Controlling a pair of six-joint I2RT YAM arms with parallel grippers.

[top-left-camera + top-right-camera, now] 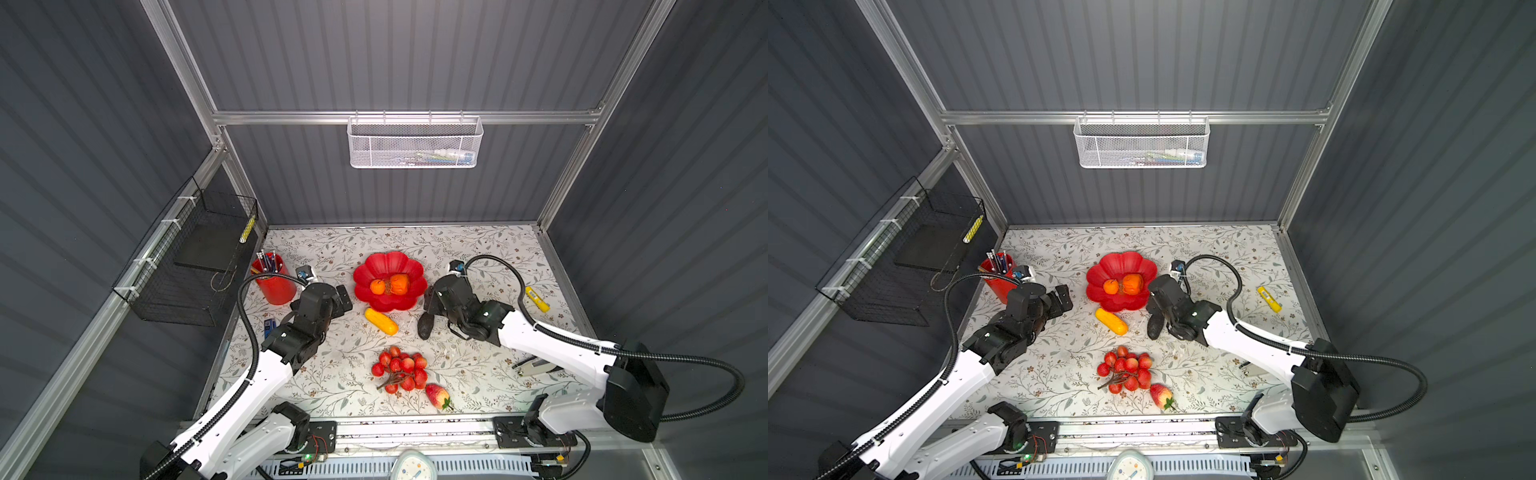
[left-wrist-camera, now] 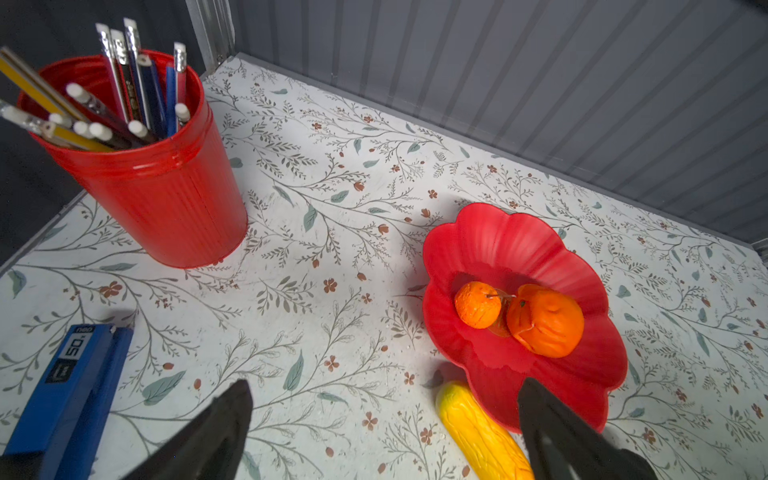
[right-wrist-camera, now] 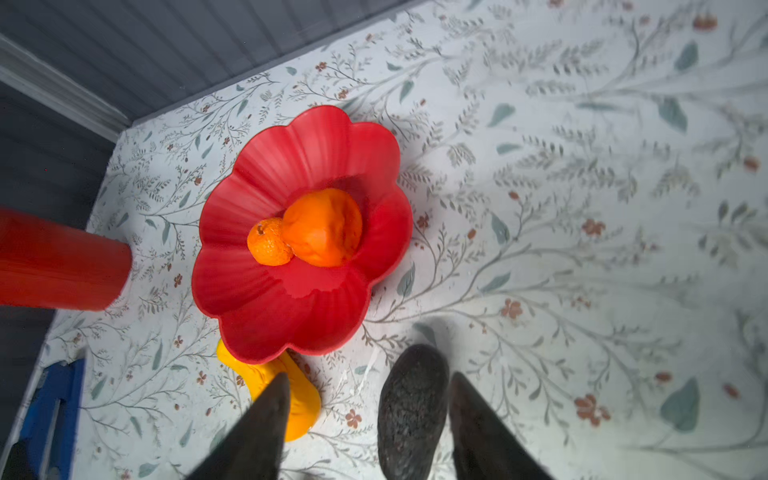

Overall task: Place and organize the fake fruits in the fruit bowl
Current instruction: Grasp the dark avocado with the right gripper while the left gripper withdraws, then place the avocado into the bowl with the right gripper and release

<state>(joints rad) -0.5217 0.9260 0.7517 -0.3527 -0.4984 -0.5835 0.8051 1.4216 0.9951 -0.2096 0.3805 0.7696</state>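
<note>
Toward the counter's [image 1: 490, 370] far edge, the fruit bowl [image 1: 390, 261] holds two orange fruits [image 1: 400, 284]; right jaws stand partly open above the dark oval fruit [image 1: 426, 326], left jaws gape wide near the yellow fruit [image 1: 381, 321].

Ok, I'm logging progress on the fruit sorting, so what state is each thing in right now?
fruit bowl, holds two fruits
small orange fruit, in the bowl
large orange fruit, in the bowl
yellow fruit, on the table beside the bowl
dark oval fruit, on the table, not gripped
berry bunch, on the table
strawberry, on the table
left gripper, open, empty
right gripper, open, above the dark oval fruit
</note>
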